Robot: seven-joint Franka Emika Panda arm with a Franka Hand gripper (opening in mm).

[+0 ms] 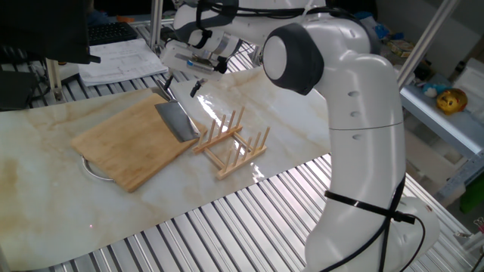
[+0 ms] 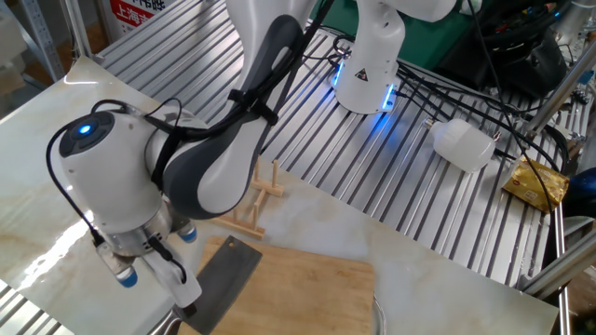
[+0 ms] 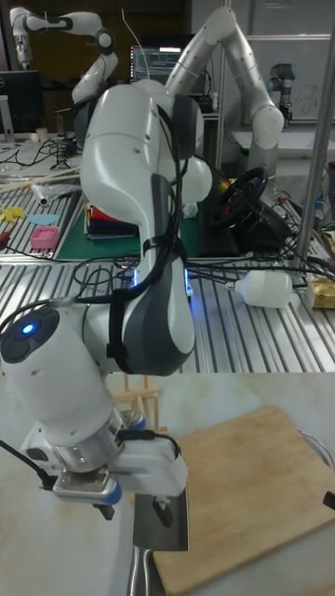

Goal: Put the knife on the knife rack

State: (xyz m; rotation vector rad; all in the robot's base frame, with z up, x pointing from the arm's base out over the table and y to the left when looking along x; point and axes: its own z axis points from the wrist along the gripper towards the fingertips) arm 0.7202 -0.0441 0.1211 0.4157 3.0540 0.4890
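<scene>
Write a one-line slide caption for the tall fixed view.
Franka gripper open above the handle of the knife on the cutting board, knife rack behind.

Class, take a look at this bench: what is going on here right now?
A white robot arm has its gripper above the handle end of the knife, its fingers apart and nothing held. The knife lies flat on the bamboo cutting board. The knife rack stands beside the board on the marble table, with nothing in it. The knife has not been picked up yet.
</scene>
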